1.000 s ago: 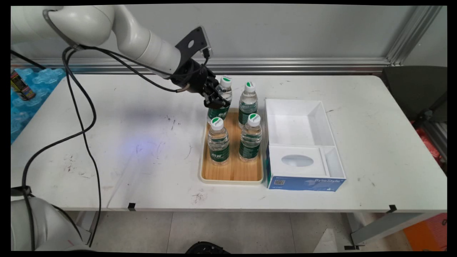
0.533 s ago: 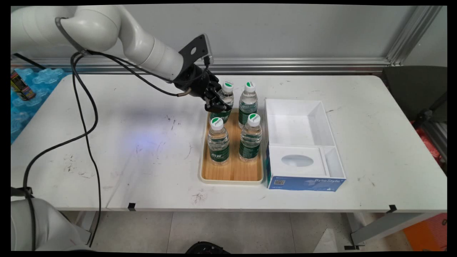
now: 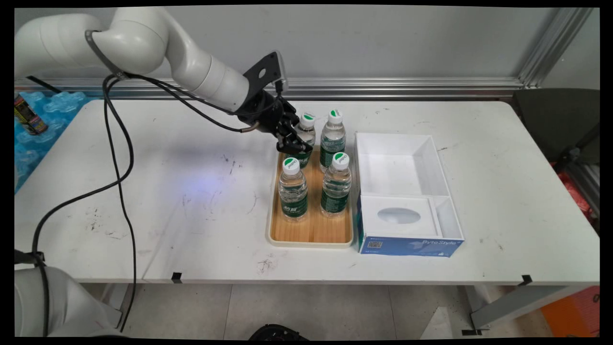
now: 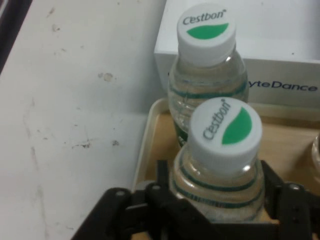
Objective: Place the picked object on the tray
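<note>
Starting from the near edge of the scuffed white table (image 3: pixel 191 230), a wooden tray with a cream rim (image 3: pixel 311 242) has bare boards in its front part. Behind that stand two clear water bottles with white-and-green caps, the near-left bottle (image 3: pixel 292 191) and the near-right bottle (image 3: pixel 335 187).

A white box with a blue front touches the tray's right rim, with a tissue slot in its front part and an open compartment behind (image 3: pixel 397 163).

In the tray's far-left corner the black two-finger gripper (image 3: pixel 293 143) is clenched around the body of a third clear bottle, the held bottle (image 3: pixel 305 129). The hand view shows a finger on each side of it (image 4: pixel 220 165).

Over the last second this bottle has come down, its cap dropping from above its neighbour's cap to just below it. I cannot tell whether its base is on the wood.

The far-right bottle (image 3: pixel 332 136) stands just beside it, and the near-left bottle's cap is close under the gripper.

To the left the table lies open. Beyond the tray are a strip of table and an aluminium rail (image 3: pixel 383 88) at the wall.
</note>
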`<act>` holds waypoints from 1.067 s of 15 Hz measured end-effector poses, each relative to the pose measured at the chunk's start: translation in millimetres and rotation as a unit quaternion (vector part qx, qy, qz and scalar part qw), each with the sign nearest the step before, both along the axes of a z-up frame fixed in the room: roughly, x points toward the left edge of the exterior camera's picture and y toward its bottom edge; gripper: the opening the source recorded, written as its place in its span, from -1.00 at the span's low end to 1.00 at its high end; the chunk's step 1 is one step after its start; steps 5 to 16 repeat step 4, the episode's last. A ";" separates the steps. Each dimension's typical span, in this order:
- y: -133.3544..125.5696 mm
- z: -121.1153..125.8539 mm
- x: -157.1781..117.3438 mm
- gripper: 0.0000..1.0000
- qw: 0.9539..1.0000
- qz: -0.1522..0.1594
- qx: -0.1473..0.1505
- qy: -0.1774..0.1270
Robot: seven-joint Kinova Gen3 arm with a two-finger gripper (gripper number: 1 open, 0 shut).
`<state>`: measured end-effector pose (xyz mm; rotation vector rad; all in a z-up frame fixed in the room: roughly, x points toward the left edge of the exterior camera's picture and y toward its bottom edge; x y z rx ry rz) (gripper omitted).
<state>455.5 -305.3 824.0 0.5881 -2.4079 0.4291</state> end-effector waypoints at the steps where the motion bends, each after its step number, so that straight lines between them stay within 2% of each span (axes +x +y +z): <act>1: -0.7 -1.5 -0.4 1.00 1.000 -0.001 0.000 0.001; 16: -1.4 -3.5 -1.2 1.00 1.000 0.001 0.000 0.004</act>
